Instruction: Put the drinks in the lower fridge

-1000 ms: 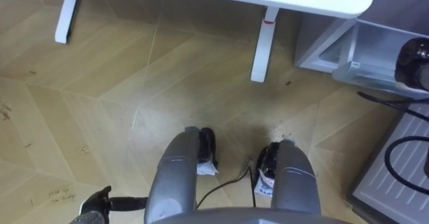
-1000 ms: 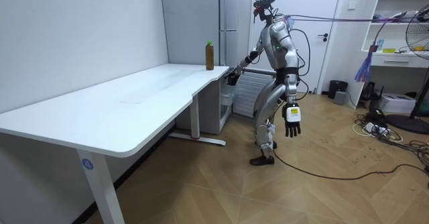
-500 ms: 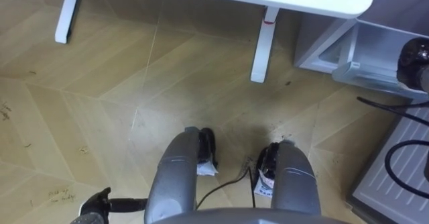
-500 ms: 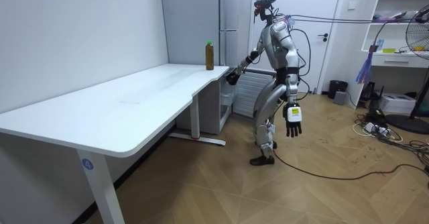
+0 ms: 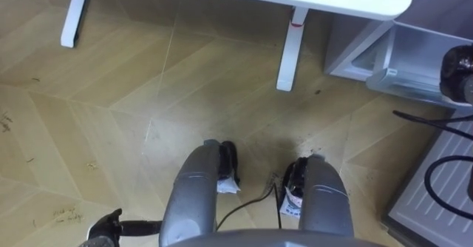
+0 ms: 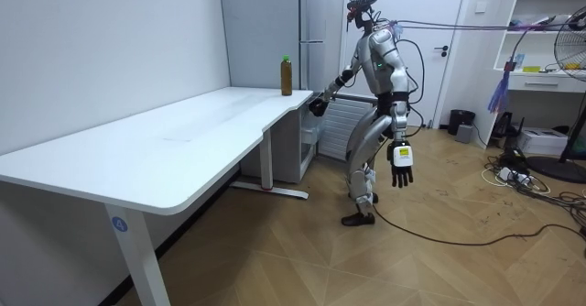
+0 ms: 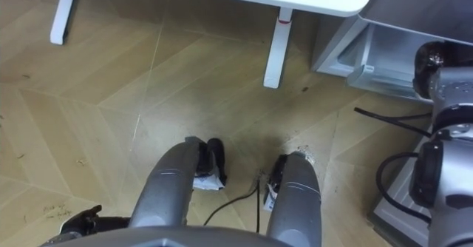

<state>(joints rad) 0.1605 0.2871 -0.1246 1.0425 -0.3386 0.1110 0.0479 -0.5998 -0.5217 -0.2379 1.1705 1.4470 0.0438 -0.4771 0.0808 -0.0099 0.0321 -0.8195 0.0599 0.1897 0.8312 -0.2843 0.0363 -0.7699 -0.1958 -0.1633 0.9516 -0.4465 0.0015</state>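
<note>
1. A long white desk [image 6: 183, 141] runs from the near left of the room view toward the far wall, and its white leg [image 5: 290, 49] stands on the wooden floor [image 5: 111, 92] in the eye views
2. The drink, a brown bottle [image 6: 287, 75] with a green cap, stands upright on the far right corner of the desk, touched by neither hand
3. Just right of the bottle and beyond the desk's end stands a tall grey fridge [image 6: 316, 13]; its lower compartment [image 5: 414, 55] is open at the upper right of the eye views, with a pale shelf edge along its front
4. The robot stands on the floor at the desk's far end, facing the desk with the fridge at its right side and its head bent down
5. Its right hand [image 6: 317, 105] is held out at the desk's corner, below and to the right of the bottle and in front of the open lower compartment; its fingers are closed
6. A ribbed white panel [image 5: 436, 195] lies at the near right of the eye views
7. Its left hand [image 6: 400, 167] hangs beside its thigh, well apart from the desk, fingers straight and slightly spread, holding nothing
</note>
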